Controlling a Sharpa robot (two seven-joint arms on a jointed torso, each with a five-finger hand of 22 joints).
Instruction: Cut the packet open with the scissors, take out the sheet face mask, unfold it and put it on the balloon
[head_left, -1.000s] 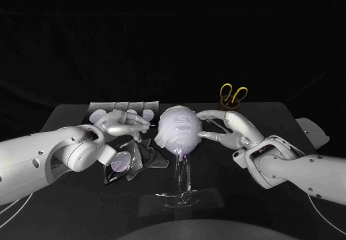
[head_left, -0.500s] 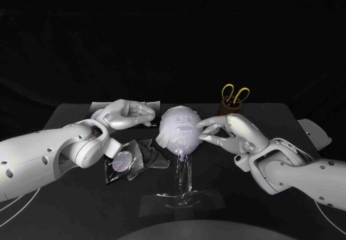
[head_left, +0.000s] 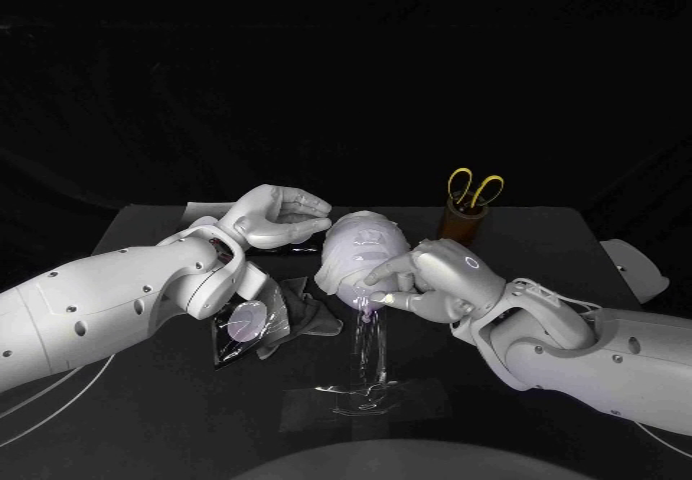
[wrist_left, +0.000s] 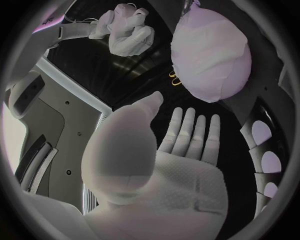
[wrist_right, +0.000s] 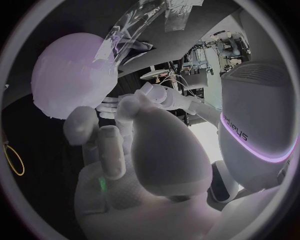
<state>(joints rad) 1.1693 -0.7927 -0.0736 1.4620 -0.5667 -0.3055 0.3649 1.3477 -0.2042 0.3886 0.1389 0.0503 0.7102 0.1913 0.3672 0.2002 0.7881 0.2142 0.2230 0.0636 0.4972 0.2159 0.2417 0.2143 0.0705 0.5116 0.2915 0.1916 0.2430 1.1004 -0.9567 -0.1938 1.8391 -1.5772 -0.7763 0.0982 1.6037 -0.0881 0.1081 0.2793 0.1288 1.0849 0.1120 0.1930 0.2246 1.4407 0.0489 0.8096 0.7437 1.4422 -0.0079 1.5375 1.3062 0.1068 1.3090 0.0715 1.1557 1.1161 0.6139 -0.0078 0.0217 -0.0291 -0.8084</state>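
Note:
The pale balloon (head_left: 358, 250) stands on a clear stand (head_left: 364, 350) at mid table, with the white sheet mask (head_left: 351, 238) lying wrinkled over it. My right hand (head_left: 426, 280) reaches in from the right, its fingertips touching the balloon's lower side; it holds nothing. The right wrist view shows that hand (wrist_right: 125, 150) right against the balloon (wrist_right: 72, 75). Raised just left of the balloon and apart from it is my left hand (head_left: 281, 215). In the left wrist view its fingers (wrist_left: 187, 132) are stretched out and empty below the balloon (wrist_left: 212, 55). The cut packet (head_left: 260, 325) lies crumpled on the table at left.
Yellow-handled scissors (head_left: 470, 188) stand in a brown cup (head_left: 460, 222) behind and to the right of the balloon. A row of pale packets (wrist_left: 261, 137) lies at the table's back left. A white object (head_left: 635, 268) sits at the right edge.
My left hand has moved back along the balloon's left side. My right hand has slid in and down, from the balloon's right side to its lower part.

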